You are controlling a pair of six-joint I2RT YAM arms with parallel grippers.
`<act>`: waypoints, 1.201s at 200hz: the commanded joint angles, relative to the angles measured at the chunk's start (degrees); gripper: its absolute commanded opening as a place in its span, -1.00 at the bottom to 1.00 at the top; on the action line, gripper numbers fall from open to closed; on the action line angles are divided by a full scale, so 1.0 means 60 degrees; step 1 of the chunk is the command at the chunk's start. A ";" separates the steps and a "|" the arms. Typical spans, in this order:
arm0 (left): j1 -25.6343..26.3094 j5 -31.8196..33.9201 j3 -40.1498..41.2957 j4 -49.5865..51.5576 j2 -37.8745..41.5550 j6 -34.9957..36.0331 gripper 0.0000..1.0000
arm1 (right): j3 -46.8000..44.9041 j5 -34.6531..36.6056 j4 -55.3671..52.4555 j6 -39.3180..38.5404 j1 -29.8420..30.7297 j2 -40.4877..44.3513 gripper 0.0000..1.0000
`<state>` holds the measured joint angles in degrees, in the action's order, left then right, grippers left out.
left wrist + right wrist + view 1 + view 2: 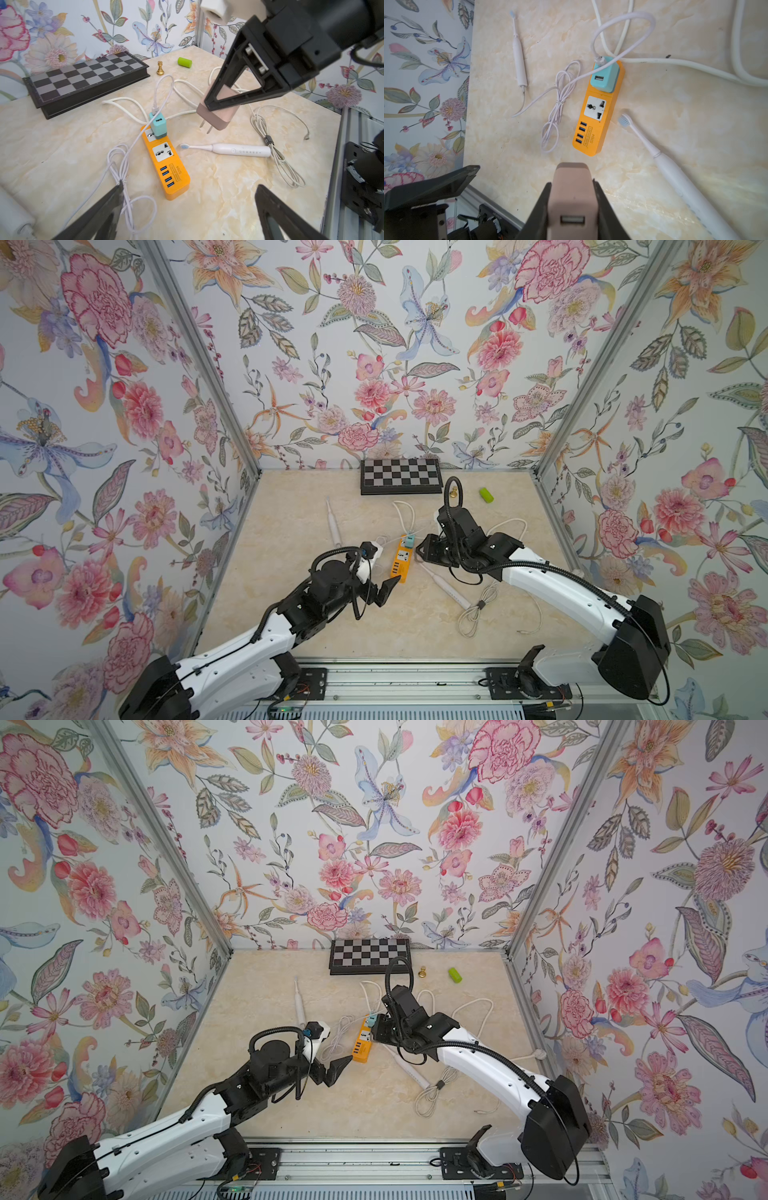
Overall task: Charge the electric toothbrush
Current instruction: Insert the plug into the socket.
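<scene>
Reaching over the surface (415,635), the right arm is angling its wrist down, and the right end effector (573,187) is clamping a pink charger adapter (218,116) by its sides, prongs pointing down, beside the orange power strip (182,180) and apart from it. The left arm is stretching low towards the strip's USB end, its left end effector (190,187) standing spread wide and holding nothing. A white electric toothbrush (239,150) is lying flat just beside the strip. A second toothbrush (519,62) is lying farther off, a cable (560,97) running from its base towards a teal adapter (158,126) plugged into the strip. The strip's label is reading roughly "S204"; the boxed line beside it is too small to read.
</scene>
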<state>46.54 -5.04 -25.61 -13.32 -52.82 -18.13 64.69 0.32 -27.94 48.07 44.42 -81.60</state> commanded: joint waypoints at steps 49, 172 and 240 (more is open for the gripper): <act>0.0051 0.2181 0.0916 -0.0581 0.0316 -0.2138 0.98 | 0.1682 0.2896 -0.0556 0.2080 0.0884 -0.2576 -0.69; -0.0151 0.2584 0.1586 -0.0651 0.0829 -0.2647 0.98 | 0.2719 0.3924 -0.0965 0.2944 0.1164 -0.4425 -0.74; -0.0200 0.2539 0.1777 -0.0706 0.0896 -0.2633 0.98 | 0.3118 0.4269 -0.1599 0.3218 0.1163 -0.5008 -0.77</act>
<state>46.04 9.47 -15.77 -16.84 -47.97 -33.06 81.58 23.75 -34.02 65.25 51.05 -110.19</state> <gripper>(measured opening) 0.989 0.295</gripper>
